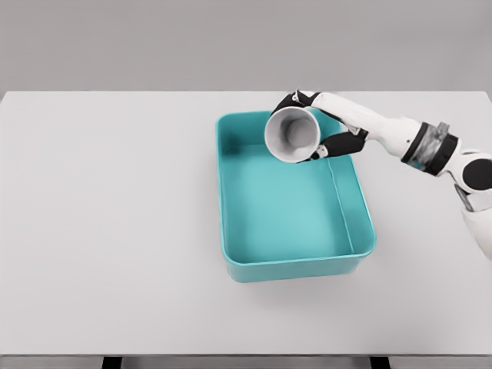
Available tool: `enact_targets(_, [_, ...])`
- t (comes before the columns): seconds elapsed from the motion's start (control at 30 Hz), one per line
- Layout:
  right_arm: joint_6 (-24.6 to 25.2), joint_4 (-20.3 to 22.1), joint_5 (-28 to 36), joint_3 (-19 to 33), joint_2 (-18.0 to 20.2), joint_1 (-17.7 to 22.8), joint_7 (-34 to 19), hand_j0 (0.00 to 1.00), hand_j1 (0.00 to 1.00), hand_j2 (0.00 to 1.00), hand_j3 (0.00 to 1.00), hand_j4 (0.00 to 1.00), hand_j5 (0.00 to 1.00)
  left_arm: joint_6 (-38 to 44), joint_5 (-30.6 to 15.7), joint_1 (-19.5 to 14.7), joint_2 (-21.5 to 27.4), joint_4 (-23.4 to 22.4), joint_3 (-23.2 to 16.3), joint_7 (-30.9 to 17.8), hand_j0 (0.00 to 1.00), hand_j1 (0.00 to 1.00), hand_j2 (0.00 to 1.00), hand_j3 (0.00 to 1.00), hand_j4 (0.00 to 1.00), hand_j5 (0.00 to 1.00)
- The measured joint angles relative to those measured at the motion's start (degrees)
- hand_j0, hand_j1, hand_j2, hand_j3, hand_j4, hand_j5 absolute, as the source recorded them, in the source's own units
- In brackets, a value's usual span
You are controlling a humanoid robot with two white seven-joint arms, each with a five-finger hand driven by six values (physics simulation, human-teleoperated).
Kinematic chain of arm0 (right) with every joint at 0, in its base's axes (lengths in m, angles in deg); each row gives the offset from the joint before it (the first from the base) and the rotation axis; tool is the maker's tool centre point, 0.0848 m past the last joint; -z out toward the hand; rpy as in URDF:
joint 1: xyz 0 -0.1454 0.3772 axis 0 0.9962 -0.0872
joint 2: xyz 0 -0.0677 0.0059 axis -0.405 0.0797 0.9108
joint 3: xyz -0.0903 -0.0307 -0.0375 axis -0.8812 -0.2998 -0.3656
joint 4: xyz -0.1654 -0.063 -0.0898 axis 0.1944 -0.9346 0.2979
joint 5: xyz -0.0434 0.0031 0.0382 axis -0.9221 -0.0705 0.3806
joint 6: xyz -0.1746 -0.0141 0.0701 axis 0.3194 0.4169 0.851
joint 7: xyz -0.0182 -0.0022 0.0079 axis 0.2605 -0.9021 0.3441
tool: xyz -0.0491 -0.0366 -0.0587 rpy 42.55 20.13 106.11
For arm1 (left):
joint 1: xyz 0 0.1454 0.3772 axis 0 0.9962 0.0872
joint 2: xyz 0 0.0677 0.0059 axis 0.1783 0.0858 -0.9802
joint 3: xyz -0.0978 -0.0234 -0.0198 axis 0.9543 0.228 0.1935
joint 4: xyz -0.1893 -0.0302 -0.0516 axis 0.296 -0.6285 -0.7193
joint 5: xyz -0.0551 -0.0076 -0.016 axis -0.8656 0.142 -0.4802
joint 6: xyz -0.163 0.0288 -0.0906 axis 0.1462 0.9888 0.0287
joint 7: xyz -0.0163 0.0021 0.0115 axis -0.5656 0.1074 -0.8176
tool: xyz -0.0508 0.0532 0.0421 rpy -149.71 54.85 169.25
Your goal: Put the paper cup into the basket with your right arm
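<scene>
Right robot hand (321, 127) is gripping white paper cup (292, 135), tilted over teal plastic basket (361, 265)'s far end; releasing sideways, it is risking rolling against the far rim.

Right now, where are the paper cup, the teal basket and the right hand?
paper cup (292, 135), head view, on its inner wall, mouth tilted toward the camera.
teal basket (296, 265), head view, on its near rim.
right hand (327, 127), head view, on the palm behind the cup.
</scene>
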Motion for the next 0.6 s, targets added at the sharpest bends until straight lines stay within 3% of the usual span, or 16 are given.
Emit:
enact_targets(0.17, [0.2, 1.8, -2.5, -3.9, 1.6, -4.0, 0.0, 0.44, 0.44, 0.44, 0.44, 0.44, 0.44, 0.0, 0.0, 0.0, 0.0, 0.0, 0.0, 0.0, 1.00, 1.00, 1.00, 1.00, 1.00, 1.00])
enact_targets(0.6, [1.4, 1.8, -7.4, -13.9, 5.3, -7.4, 0.0, 0.43, 0.43, 0.43, 0.43, 0.43, 0.43, 0.0, 0.0, 0.0, 0.0, 0.0, 0.0, 0.0, 1.00, 1.00, 1.00, 1.00, 1.00, 1.00])
